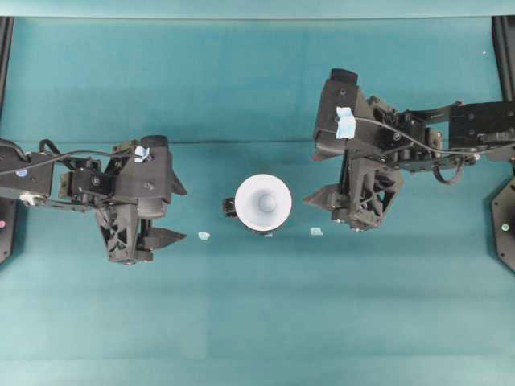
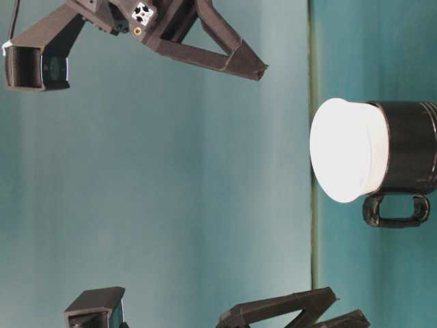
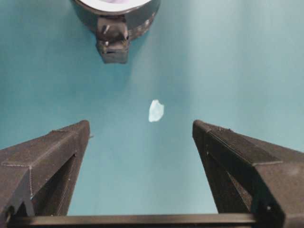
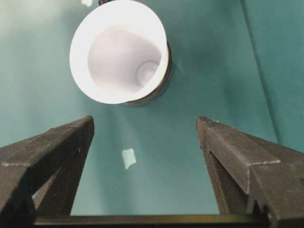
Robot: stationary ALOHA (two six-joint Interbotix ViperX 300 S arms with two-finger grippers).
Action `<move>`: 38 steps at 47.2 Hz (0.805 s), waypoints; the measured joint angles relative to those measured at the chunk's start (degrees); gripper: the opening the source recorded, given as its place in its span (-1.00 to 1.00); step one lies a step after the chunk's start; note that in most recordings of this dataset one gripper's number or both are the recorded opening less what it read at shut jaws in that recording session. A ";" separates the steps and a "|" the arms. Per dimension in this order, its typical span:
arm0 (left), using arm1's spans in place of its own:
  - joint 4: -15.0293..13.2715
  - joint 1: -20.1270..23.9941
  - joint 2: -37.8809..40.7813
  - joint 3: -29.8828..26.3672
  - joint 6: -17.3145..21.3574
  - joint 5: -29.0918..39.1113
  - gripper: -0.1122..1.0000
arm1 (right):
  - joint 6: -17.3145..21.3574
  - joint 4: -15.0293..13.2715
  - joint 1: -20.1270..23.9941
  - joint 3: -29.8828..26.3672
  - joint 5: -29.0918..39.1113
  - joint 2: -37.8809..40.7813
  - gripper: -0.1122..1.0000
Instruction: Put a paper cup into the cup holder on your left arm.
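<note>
The white paper cup [image 1: 263, 201] stands upright inside the black cup holder [image 1: 230, 209] at the middle of the teal table. Only the holder's handle and a bit of its rim show round the cup. From table level the paper cup [image 2: 341, 150] sticks out of the glossy cup holder [image 2: 410, 147]. My left gripper [image 1: 183, 214] hangs open and empty to the left, apart from the holder's handle [image 3: 113, 45]. My right gripper [image 1: 310, 178] hangs open and empty to the right. In the right wrist view the cup [image 4: 118, 52] lies ahead of the open gripper [image 4: 146, 119]. The left gripper [image 3: 141, 124] holds nothing.
Two small pale tape scraps lie on the cloth, one left of the holder [image 1: 203, 236] and one right of it [image 1: 316, 232]. A fold line in the cloth [image 1: 241, 143] runs across the table behind the cup. Black frame parts [image 1: 503, 217] stand at the side edges.
</note>
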 measured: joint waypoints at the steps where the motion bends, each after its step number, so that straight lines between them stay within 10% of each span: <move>1: 0.00 0.00 0.00 0.00 0.00 0.00 0.91 | 0.00 0.00 0.00 0.00 0.00 0.00 0.83; 38: -0.09 -0.18 0.00 0.09 0.00 0.00 0.91 | 0.09 0.00 0.53 0.00 0.09 0.00 0.83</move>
